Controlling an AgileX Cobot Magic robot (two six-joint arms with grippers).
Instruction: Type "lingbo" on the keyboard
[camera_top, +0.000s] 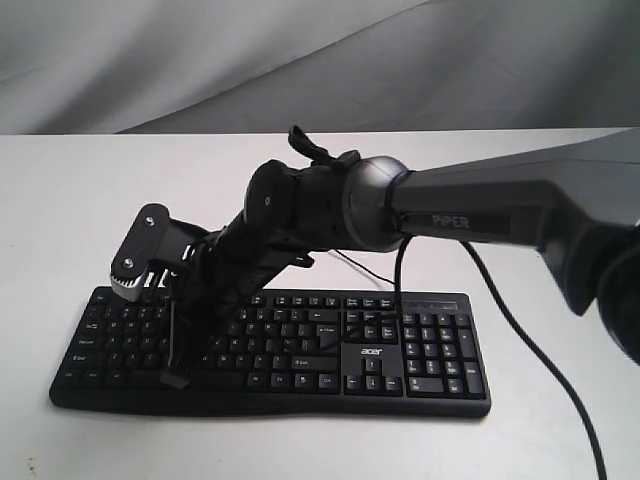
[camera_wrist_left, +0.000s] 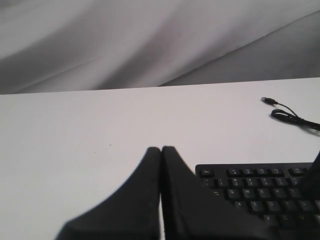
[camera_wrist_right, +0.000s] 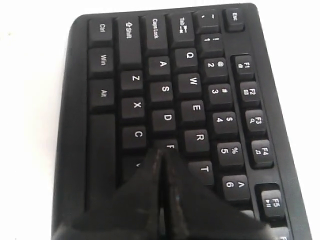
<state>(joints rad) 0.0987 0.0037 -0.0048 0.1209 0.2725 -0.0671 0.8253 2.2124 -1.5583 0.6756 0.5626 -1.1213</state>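
The black keyboard (camera_top: 420, 352) with a white "acer" logo lies on the white table, legends facing the exterior view. My right arm reaches across its left half. There my right gripper (camera_top: 178, 376) points down with its jaws shut on nothing. In the right wrist view the right gripper (camera_wrist_right: 161, 152) has its tips at the edge of the F key, beside the V key; contact cannot be judged. My left gripper (camera_wrist_left: 161, 149) is shut and empty. It hovers over bare table beside the Esc corner of the keyboard (camera_wrist_left: 260, 186). It does not show in the exterior view.
The keyboard's thin black USB cable (camera_wrist_left: 289, 115) lies loose on the table behind it, plug unconnected. A thicker black cable (camera_top: 520, 335) hangs from the right arm past the number pad. A grey cloth backdrop rises behind the table.
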